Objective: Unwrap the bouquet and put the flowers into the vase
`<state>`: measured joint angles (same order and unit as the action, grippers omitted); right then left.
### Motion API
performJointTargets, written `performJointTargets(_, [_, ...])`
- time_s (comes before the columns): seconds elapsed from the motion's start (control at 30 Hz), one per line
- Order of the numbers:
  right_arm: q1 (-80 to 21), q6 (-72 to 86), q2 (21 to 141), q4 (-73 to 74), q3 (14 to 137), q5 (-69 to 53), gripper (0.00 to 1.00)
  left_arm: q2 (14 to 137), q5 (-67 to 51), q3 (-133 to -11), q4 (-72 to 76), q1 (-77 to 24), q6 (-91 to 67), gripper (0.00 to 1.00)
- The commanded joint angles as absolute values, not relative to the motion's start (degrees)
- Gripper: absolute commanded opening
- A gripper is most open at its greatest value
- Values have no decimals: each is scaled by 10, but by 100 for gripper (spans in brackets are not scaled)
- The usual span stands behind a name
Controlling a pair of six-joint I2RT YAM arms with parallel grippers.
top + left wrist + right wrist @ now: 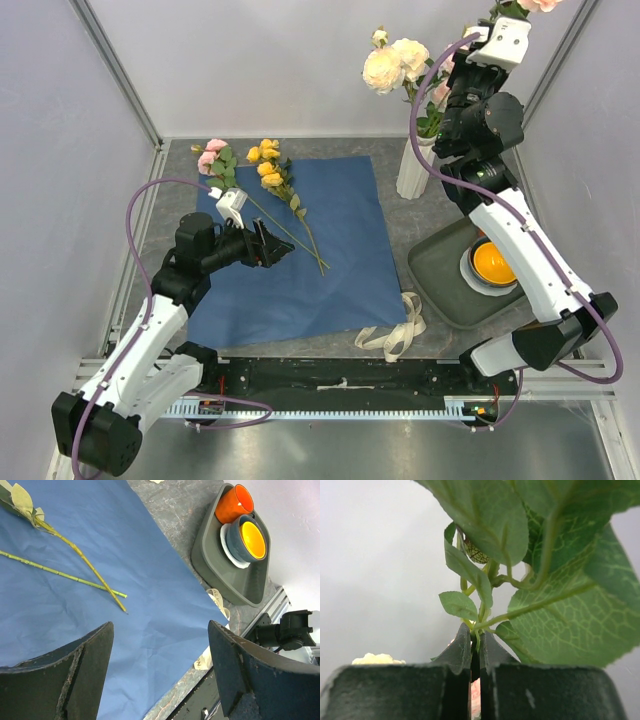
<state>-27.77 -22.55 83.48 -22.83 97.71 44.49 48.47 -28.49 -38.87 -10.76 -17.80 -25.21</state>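
blue paper sheet [300, 250] lies flat, spread open under the left gripper [268, 245]. white ribbed vase [413, 172] stands upright, axis vertical, below-left of the right gripper [475, 645] in the top view, with cream roses [395, 65] in it. two loose stems lie on the sheet, pink rose [212, 155] and yellow rose [266, 160]. long axes diagonal, heads far-left of the left gripper, cut ends just right of it. left jaws wide apart, holding nothing. right jaws pinched together on a leafy green stem [479, 625], leaves above the fingertips.
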Motion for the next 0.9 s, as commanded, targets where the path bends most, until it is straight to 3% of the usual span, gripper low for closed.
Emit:
performJointTargets(0.0, [-272,-222,842,-265,1016,419,0,488,-275,-410,-103,-173,-228,82])
performJointTargets(0.67, [-249,-173,849,-278,880,374,0,487,-279,-408,-105,-171,-228,82])
performJointTargets(0.87, [-248,-163,850,-297,806,371,8,483,-278,-405,-105,-171,-229,82])
